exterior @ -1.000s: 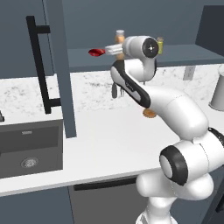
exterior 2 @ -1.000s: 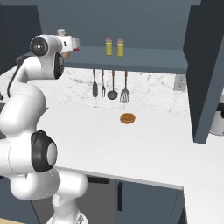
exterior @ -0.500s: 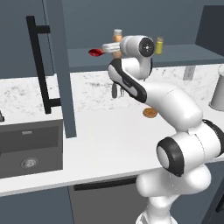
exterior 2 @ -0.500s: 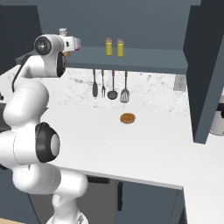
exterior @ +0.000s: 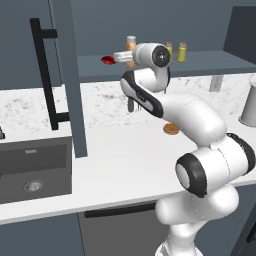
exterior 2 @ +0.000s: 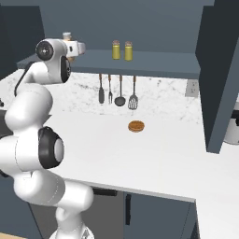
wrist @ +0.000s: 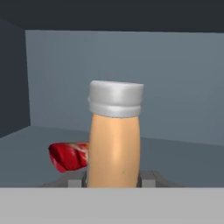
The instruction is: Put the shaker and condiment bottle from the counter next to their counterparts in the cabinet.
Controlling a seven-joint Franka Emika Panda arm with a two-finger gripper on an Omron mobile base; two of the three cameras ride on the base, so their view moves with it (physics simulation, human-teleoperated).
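My gripper (wrist: 114, 179) is shut on the condiment bottle (wrist: 114, 148), an orange-tan bottle with a white cap that stands upright between the fingers. The hand reaches into the cabinet (exterior: 150, 20) above its shelf (exterior: 210, 62). Just left of the bottle (exterior: 131, 46) lies the red flattish bottle (wrist: 68, 155), also seen on the shelf's left end (exterior: 107, 60). Two yellow-green shakers (exterior: 176, 51) stand side by side further right on the shelf, also visible in the right base view (exterior 2: 121, 50). The gripper (exterior 2: 77, 46) shows there with the bottle's cap above it.
The cabinet's open left door (exterior: 65, 75) with its black bar handle (exterior: 42, 75) hangs left of the hand; another open door (exterior 2: 219, 70) hangs right. Below lie the white counter (exterior: 125, 155), a dark sink (exterior: 30, 170), hanging utensils (exterior 2: 116, 88), a round brown item (exterior 2: 136, 126) and a grey canister (exterior: 249, 107).
The hand with the condiment bottle has edged slightly left toward the red bottle while the arm's lower links have shifted. The grip is unchanged.
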